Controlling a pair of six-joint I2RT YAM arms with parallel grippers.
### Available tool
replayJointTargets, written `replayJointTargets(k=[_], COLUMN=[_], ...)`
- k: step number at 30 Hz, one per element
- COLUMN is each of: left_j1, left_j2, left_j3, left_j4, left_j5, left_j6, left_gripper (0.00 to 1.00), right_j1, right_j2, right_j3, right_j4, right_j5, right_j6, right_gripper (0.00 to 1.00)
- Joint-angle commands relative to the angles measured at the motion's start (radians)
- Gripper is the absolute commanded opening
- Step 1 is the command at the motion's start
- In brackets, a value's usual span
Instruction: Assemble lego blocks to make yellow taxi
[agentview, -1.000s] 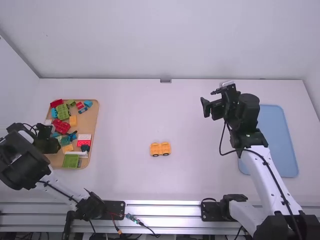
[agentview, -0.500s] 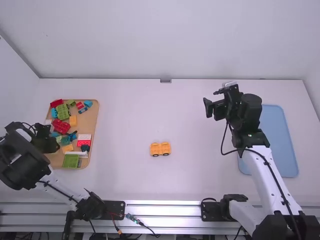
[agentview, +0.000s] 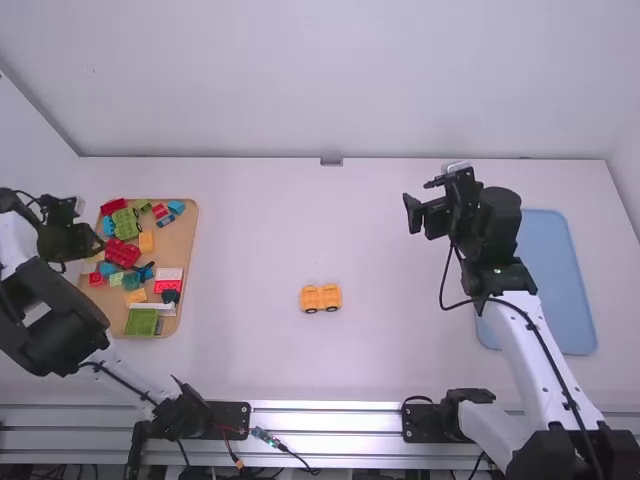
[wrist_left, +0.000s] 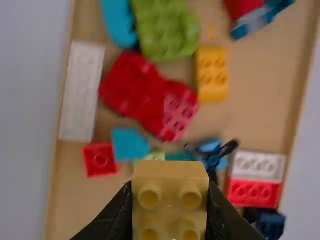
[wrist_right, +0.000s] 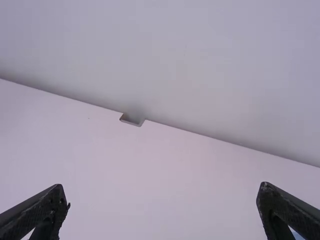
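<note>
Left end effector (wrist_left: 170, 190): I have it closed around a yellow block (wrist_left: 170, 172) by its sides, over the outer edge of the wooden tray (agentview: 178, 245). The studs face my wrist camera, which probably leaves the underside free to press onto another piece.
Yellow wheeled chassis (agentview: 320, 298): the start of the taxi, I judge, on its wheels at mid-table, likely put there so both arms can reach it. My held block is well apart from it.
Right end effector (wrist_right: 163, 189): fingers wide with nothing between them, raised over the table (agentview: 400, 340); presumably waiting to steady the chassis.
Spare bricks: mixed colours lie loose in the wooden tray, a second yellow block (wrist_left: 212, 74) among them, kept aside as stock, I think.
Blue tray (agentview: 540, 280): flat beside the right arm, perhaps for the finished taxi.
Next move: carry the block over and line up its studs; a tilted press could roll the chassis.
Writing: none I can make out on the bricks.
</note>
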Motion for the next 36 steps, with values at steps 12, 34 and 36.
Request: replayJointTargets(k=[12,34,36], left_j1=[-0.615,-1.011,-1.017], left_j2=[-0.448,-0.207,-0.170], left_j3=[-0.469,-0.634,-0.634], left_j4=[0.182,0.304,0.325], left_j5=[0.024,-0.001,-0.008], left_j6=[0.257,0.652,0.653], left_gripper=[0.02,0.02,0.01], right_j1=[0.021,-0.059,-0.064], right_j2=[0.009,0.009,0.009], right_j3=[0.039,0.037,0.031], right_j4=[-0.007,-0.304,-0.328], right_j5=[-0.005,-0.276,-0.339], right_j6=[0.036,-0.322,-0.407], right_gripper=[0.99,0.99,0.99])
